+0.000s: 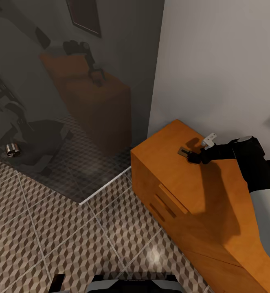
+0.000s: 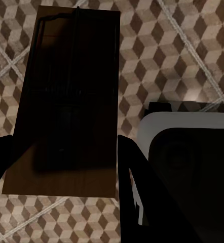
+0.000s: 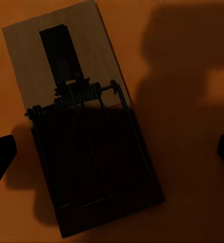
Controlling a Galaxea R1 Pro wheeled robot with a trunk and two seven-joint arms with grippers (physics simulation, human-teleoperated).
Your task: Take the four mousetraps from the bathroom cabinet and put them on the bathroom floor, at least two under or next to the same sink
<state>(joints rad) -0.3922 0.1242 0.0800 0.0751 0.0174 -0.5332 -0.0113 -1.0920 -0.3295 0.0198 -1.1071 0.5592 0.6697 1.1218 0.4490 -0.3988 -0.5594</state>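
floor [image 1: 37, 228]: big tiles w/ brown, beige & white cube print, pale grout lines; fills lower left of head view, also seen behind the trap in left wrist view.
wall [image 1: 216, 61]: plain pale grey, behind the cabinet.
glass panel [image 1: 69, 101]: dark, reflective, left of the wall; mirrors the cabinet, the robot & the tiles.
cabinet [image 1: 200, 215]: long low orange-brown wood, runs from centre to lower right of head view; drawer fronts w/ slim bar handles face the floor. Shadow of the arm lies across its top.
right arm [image 1: 249, 158]: black & white, reaches in from the right edge over the cabinet top.
right gripper [image 1: 194, 156]: low over the cabinet top near its far end. Fingers [image 3: 0, 157] spread wide, one tip each side of a trap in right wrist view, not touching it as far as I can tell.
left gripper [image 2: 66, 152]: seen in left wrist view; dark fingers [image 2: 135, 192] closed onto a trap, holding it above the tiled floor.
mousetrap on cabinet [image 3: 81, 121]: flat wood board w/ dark spring & wire bar, lying flat on the cabinet top betw. the right fingers; in head view just beside the gripper tip.
mousetrap in left gripper [image 2: 66, 96]: same kind, in shadow, wire bar faint, floor tiles behind it.
white bracket [image 1: 209, 139]: small pale part fixed to the right arm's wrist, above the cabinet top; can't tell what it is.
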